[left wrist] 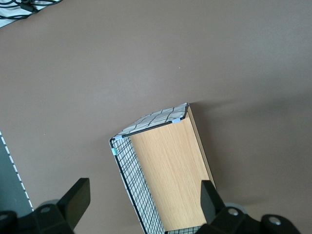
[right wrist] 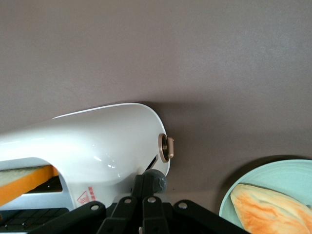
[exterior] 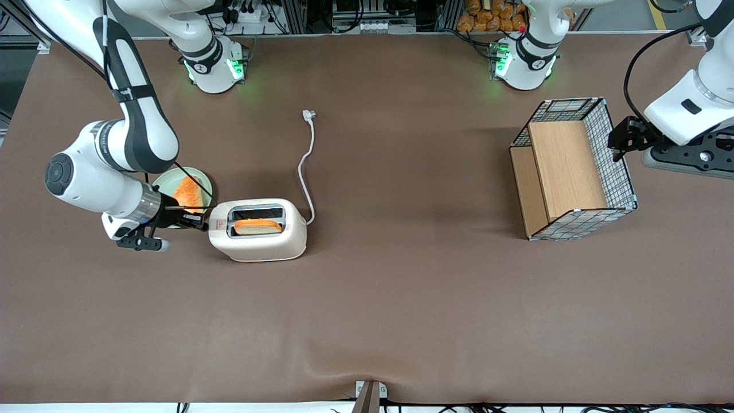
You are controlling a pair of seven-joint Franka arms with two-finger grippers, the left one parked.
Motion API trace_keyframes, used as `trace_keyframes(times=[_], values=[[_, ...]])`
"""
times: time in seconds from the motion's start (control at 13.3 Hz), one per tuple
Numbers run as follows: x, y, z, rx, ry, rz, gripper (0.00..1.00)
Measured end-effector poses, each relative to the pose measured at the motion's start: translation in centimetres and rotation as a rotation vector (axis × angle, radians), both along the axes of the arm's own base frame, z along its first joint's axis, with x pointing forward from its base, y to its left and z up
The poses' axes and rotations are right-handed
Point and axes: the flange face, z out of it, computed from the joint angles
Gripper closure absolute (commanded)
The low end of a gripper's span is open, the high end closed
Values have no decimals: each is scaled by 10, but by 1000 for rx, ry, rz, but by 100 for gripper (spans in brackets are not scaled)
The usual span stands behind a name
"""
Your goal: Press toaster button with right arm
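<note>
Touching toaster button point(right wrist: 155, 181), claw point(exterior: 198, 221) at toaster point(exterior: 259, 230) narrow end, fingers together, empty.

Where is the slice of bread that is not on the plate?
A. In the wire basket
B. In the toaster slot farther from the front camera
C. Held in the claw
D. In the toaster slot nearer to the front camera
D: in the front view the bread slice sits in the toaster slot nearer the camera, while the claw is at the toaster's narrow end.
</note>
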Motion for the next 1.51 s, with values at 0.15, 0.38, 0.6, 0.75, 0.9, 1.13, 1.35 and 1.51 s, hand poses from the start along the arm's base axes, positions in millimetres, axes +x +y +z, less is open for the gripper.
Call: trace_keyframes(times=[0.15, 0.38, 0.6, 0.75, 0.9, 1.13, 1.35, 1.51], values=[[1, 0, -8, 0, 3, -4, 100], [2, -4, -17, 1, 9, -9, 100], [2, -13, -25, 40, 12, -18, 100], [2, -15, -32, 56, 18, -22, 100], [2, -16, -37, 57, 21, -25, 100], [2, -18, -40, 77, 19, -23, 100], [2, -26, -54, 119, 15, -10, 100], [2, -28, -59, 132, 15, -10, 100]])
